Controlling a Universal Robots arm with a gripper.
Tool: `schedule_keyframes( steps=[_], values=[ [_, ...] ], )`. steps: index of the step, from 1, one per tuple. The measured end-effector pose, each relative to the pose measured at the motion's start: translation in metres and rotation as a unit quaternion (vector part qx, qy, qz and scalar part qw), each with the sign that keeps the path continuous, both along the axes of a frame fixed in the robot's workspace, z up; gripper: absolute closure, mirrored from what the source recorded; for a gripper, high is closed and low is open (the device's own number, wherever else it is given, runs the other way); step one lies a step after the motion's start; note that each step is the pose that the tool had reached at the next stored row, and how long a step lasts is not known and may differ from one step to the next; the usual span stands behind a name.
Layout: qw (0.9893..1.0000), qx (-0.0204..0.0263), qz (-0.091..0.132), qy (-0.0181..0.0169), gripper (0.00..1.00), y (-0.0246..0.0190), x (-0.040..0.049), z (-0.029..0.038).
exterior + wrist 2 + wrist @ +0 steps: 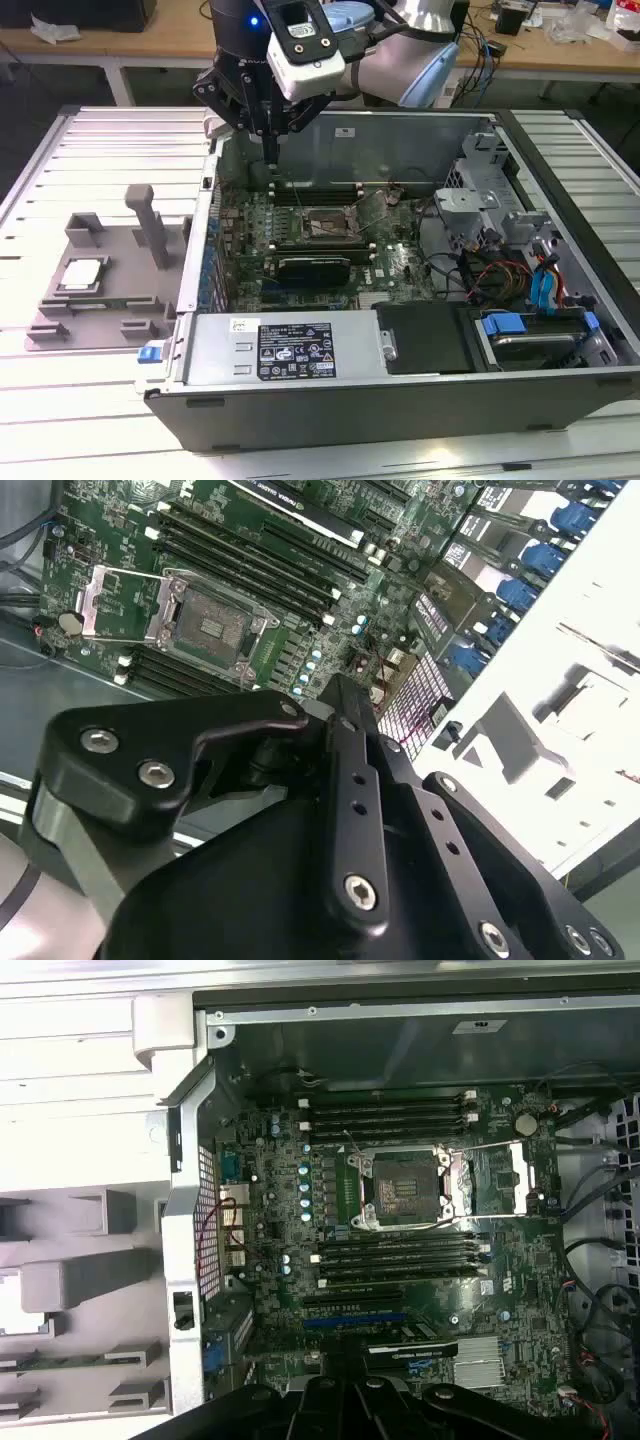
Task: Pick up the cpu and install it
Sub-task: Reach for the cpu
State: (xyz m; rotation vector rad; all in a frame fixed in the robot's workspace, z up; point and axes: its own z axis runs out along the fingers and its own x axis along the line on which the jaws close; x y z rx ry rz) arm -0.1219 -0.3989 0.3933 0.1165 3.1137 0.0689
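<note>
I'm looking at a slatted metal table (60, 420), with cluttered benches (560, 55) along the back of the room. An open computer case (400, 395) lies on the table with its inside facing up. Just beside it, on the exterior view's left, sits a grey plastic tray (60, 320).

The cpu (82, 272) lies flat in a recess of that tray with its shiny metal top up. It is well apart from my gripper (270, 152), and nothing touches it.

The arm (400, 60) reaches in from the far side of the table. It holds the gripper above the case's far corner, on the side nearest the tray and over the edge of the green board (400, 265). In both wrist views the black fingers (340, 695) (345, 1388) look pressed together with nothing between them.

The socket (330, 222) sits near the middle of the board, between two banks of long black memory slots (385, 1120). In the first wrist view its metal frame (510, 1175) is folded open to one side, leaving the dark square of contacts (405, 1188) uncovered. The second wrist view shows the same socket (210, 625) beyond the gripper's linkage, with the frame swung back.

Along the case's near edge I see a silver box with a label (295, 350). Next to it, toward the exterior view's right, is a drive bay with blue tabs (505, 325).
</note>
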Motion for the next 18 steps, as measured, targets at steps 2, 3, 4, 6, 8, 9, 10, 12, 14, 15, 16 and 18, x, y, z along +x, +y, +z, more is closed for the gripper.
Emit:
schedule_keyframes(
  steps=[2,3,4,6,8,9,10,12,14,15,16,18],
  values=[
    [1.0000,0.0000,0.000,0.0000,0.89,0.0000,0.0000,0.0000],
    [1.0000,0.0000,0.000,0.0000,0.89,0.0000,0.0000,0.0000],
    [1.0000,0.0000,0.000,0.0000,0.89,0.0000,0.0000,0.0000],
    [1.0000,0.0000,0.000,0.0000,0.89,0.0000,0.0000,0.0000],
    [1.0000,0.0000,0.000,0.0000,0.89,0.0000,-0.0013,0.0000],
    [1.0000,0.0000,0.000,0.0000,0.89,0.0000,-0.0024,0.0000],
    [1.0000,0.0000,0.000,-0.0001,0.89,0.0000,-0.0048,0.0000],
    [1.0000,0.0000,0.000,-0.0001,0.89,0.0000,-0.0068,0.0000],
    [1.0000,0.0000,0.000,-0.0001,0.89,0.0000,-0.0080,0.0000],
    [1.0000,0.0000,0.000,-0.0001,0.89,0.0000,-0.0086,0.0000],
    [1.0000,0.0000,0.000,-0.0001,0.89,0.0000,-0.0091,0.0000],
    [1.0000,0.0000,0.000,-0.0001,0.89,0.0000,-0.0106,0.0000]
  ],
)
